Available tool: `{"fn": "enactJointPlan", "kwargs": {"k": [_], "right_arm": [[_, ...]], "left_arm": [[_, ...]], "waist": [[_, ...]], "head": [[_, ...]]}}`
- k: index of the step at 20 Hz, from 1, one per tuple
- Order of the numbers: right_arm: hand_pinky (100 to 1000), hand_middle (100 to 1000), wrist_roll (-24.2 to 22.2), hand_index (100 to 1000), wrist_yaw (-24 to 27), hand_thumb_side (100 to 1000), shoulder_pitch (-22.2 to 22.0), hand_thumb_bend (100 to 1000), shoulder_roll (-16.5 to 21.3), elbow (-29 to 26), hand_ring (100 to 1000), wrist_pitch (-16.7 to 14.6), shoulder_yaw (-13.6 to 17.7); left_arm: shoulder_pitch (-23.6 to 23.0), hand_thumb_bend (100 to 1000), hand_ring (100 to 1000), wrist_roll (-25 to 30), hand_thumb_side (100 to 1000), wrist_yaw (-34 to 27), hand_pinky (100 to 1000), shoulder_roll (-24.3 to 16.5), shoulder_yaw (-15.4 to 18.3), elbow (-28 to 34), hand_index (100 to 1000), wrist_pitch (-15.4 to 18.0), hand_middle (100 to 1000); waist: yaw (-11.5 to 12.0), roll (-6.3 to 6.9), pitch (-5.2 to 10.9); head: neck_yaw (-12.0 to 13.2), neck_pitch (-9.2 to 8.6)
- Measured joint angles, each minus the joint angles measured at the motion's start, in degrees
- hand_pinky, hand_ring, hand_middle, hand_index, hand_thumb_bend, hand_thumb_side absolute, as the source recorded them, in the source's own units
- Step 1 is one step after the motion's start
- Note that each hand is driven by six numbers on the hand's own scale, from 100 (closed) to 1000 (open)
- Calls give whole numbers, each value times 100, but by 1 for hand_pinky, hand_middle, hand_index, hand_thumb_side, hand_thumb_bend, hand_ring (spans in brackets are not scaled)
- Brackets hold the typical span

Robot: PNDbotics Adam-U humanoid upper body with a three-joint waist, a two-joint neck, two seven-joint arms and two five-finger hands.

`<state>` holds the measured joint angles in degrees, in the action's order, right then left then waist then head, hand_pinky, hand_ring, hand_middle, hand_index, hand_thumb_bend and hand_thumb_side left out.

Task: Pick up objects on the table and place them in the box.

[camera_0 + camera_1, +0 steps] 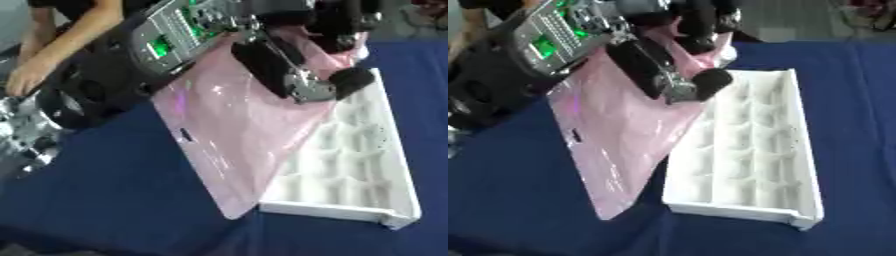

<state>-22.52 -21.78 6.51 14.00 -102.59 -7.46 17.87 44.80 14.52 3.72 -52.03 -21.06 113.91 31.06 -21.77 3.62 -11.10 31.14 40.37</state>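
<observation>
Our left hand [293, 75] comes in from the upper left, its big black arm with a green-lit panel [179, 32] filling that corner, and its dark fingers [350, 80] curl down over the top of a pink bag [241, 135], holding it. We see the bag as a flat, glossy sheet hanging tilted from the hand, its lower corner in the air above the blue cloth [105, 200] of the table and its right edge lying over the left side of the box [798, 150]. We cannot tell what is inside the bag. Just right of it lies the box, a white tray of small compartments, long side running away from us, bare where it shows. Our right hand shows in neither view. At the far left edge a person's arm [39, 60] reaches down, apart from the bag.
</observation>
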Motion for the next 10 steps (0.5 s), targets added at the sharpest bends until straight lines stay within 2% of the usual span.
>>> {"fn": "enactJointPlan", "kwargs": {"k": [4, 10], "right_arm": [[581, 767, -14, 918, 27, 799, 38, 100, 0, -12, 656, -14, -17], [581, 767, -14, 918, 42, 801, 38, 100, 0, -12, 656, -15, -17]], "left_arm": [[97, 100, 100, 64, 345, 159, 100, 137, -173, -1, 132, -86, 100], [96, 100, 100, 116, 351, 244, 100, 185, -262, -1, 132, -139, 100]], "waist": [[-20, 4, -52], [-14, 3, -59]], "head": [[29, -30], [58, -32]]}}
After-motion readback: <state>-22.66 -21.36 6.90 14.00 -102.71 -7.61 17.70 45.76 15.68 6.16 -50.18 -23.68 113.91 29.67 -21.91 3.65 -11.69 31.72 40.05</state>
